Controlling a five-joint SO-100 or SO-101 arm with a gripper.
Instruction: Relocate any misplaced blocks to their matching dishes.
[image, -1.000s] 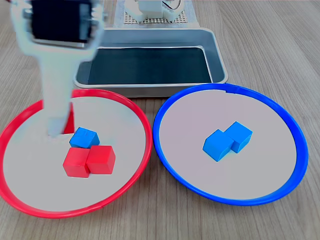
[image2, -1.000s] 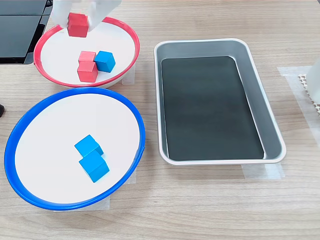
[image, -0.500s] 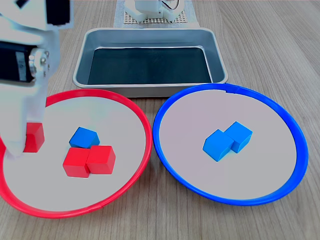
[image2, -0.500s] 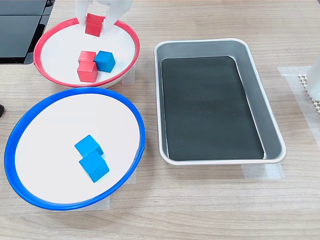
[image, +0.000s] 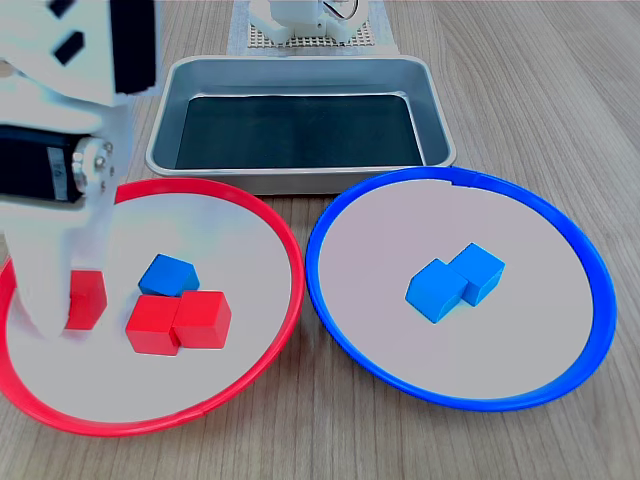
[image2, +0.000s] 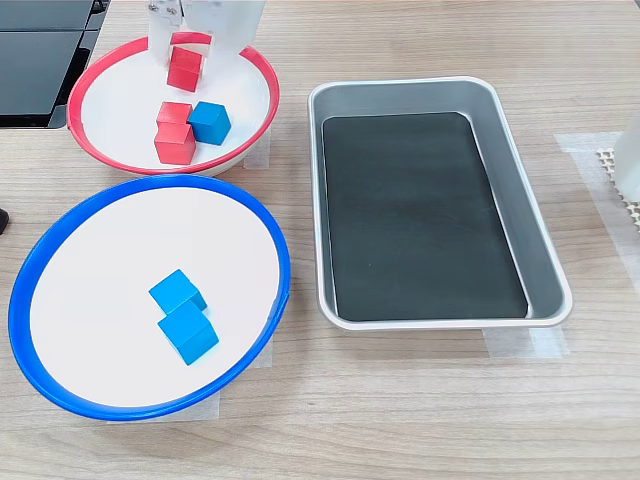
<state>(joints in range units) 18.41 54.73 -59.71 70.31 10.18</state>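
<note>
Second exterior view, upper left: the hand (image2: 186, 55) stands in the red-rimmed dish (image2: 255, 65), its fingers flanking a red cube (image2: 184, 69). Whether they still clamp it or have let go cannot be told. Just below lie two more red cubes (image2: 174, 132) with the misplaced blue cube (image2: 209, 122) touching them. The blue-rimmed dish (image2: 275, 255), lower left, holds two blue cubes (image2: 183, 316). Judgement: the blue cube looks light, rigid and matte; grip its two free opposite faces, avoiding the red neighbour.
</note>
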